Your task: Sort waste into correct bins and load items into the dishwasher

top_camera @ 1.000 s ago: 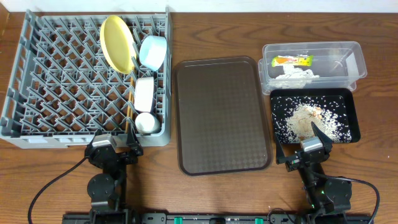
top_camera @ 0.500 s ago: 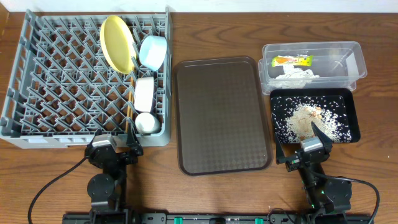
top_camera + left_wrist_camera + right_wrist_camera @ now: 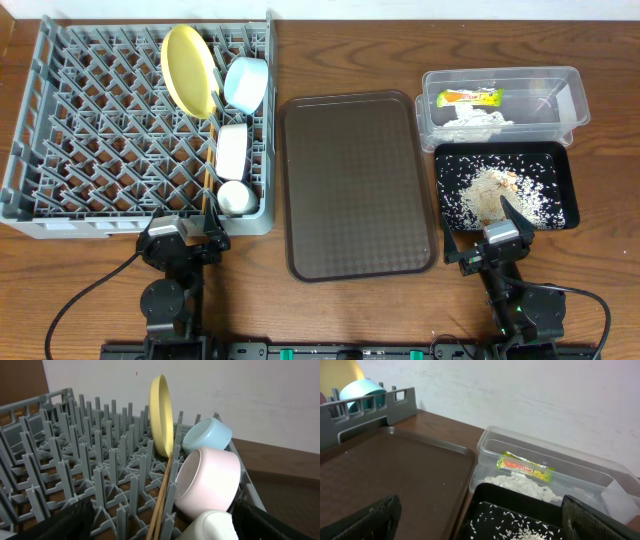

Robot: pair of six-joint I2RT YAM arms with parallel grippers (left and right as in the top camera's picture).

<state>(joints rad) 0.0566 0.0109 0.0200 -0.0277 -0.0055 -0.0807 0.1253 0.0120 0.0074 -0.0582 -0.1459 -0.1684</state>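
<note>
The grey dish rack (image 3: 100, 130) holds the yellow plate (image 3: 188, 70) on edge, the light blue bowl (image 3: 246, 84), the white bowl (image 3: 232, 150), the small white cup (image 3: 236, 198) and the chopsticks (image 3: 208, 175); the left wrist view shows the same plate (image 3: 162, 415), blue bowl (image 3: 207, 435), white bowl (image 3: 207, 480), cup (image 3: 212, 527) and chopsticks (image 3: 164, 490). The clear tub (image 3: 500, 100) holds the green-yellow wrapper (image 3: 470, 97) and white tissue (image 3: 478, 120). The black tray (image 3: 505, 187) holds rice scraps (image 3: 490, 192). My left gripper (image 3: 183, 238) and right gripper (image 3: 487, 240) are both open and empty near the table's front.
The brown serving tray (image 3: 355, 185) lies between the rack and the bins, with nothing on it. Cables run from both arm bases at the front edge.
</note>
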